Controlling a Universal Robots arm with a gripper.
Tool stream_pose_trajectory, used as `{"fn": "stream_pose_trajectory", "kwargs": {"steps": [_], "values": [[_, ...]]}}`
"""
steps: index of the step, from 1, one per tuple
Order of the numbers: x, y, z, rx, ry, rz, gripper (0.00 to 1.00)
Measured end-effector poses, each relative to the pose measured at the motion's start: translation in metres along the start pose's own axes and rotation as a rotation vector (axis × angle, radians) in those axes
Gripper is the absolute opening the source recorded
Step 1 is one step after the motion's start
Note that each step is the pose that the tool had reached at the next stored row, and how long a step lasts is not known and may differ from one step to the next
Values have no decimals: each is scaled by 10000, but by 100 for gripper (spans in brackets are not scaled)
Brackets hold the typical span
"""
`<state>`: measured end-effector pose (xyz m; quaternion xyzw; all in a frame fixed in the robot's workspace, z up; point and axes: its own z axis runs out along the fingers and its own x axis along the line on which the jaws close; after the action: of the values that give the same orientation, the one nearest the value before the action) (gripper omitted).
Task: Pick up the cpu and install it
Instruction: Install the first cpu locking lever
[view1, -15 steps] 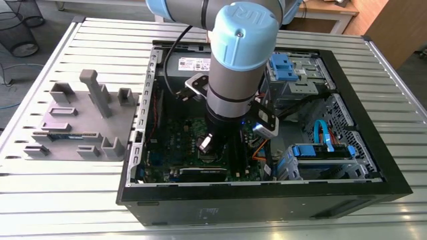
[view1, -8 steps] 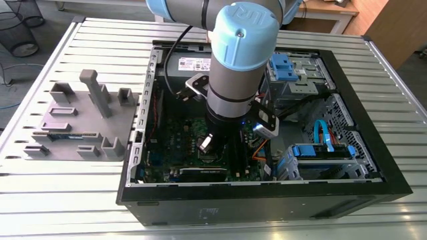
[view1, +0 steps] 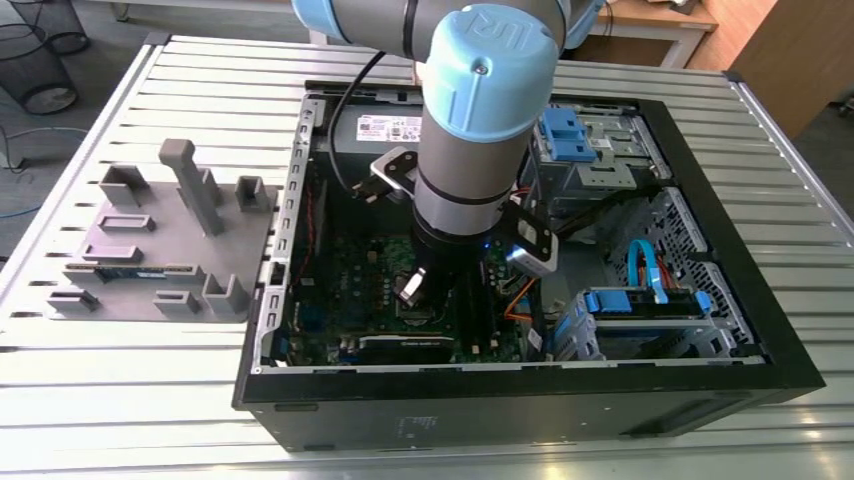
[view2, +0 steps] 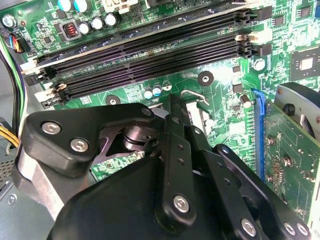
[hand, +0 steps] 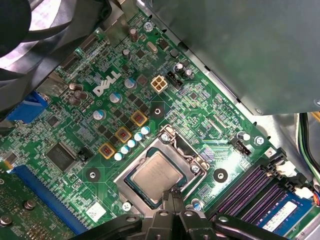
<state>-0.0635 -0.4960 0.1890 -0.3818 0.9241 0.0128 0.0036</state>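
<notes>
The arm (view1: 474, 150) reached down from above into an open black computer case (view1: 534, 420), which lay with its open side up on a ribbed metal table (view1: 200, 80). On the exterior view's left, beside the case, stood a grey moulded tray (view1: 240, 250) with 1 long green memory stick (view1: 134, 271) lying in it.

In the first wrist view the cpu (hand: 157, 176) lay flat inside the socket (hand: 141, 158) of the green board (hand: 200, 110), with its shiny silver-grey top facing up. The metal frame of the socket went around all 4 sides of the chip, and the chip looked level in it.

The gripper (hand: 172, 196) hung just over 1 corner of the cpu, the corner on the side of the memory slots (hand: 250, 192). Its 2 fingertips stood narrow, pressed close to each other, and nothing was held between them. Whether the tips touched the chip, I could not tell.

In the second wrist view the dark body of the gripper covered most of the socket, and the long black memory slots ran across the board beyond it, near but apart from the fingers (view2: 175, 130).
</notes>
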Motion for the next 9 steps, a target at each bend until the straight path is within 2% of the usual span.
{"fn": "stream_pose_trajectory", "kwargs": {"steps": [7, 9], "values": [[0, 0, 0, -2, 3, -3, 11], [-3, -3, 0, -40, 39, -6, 11]]}}
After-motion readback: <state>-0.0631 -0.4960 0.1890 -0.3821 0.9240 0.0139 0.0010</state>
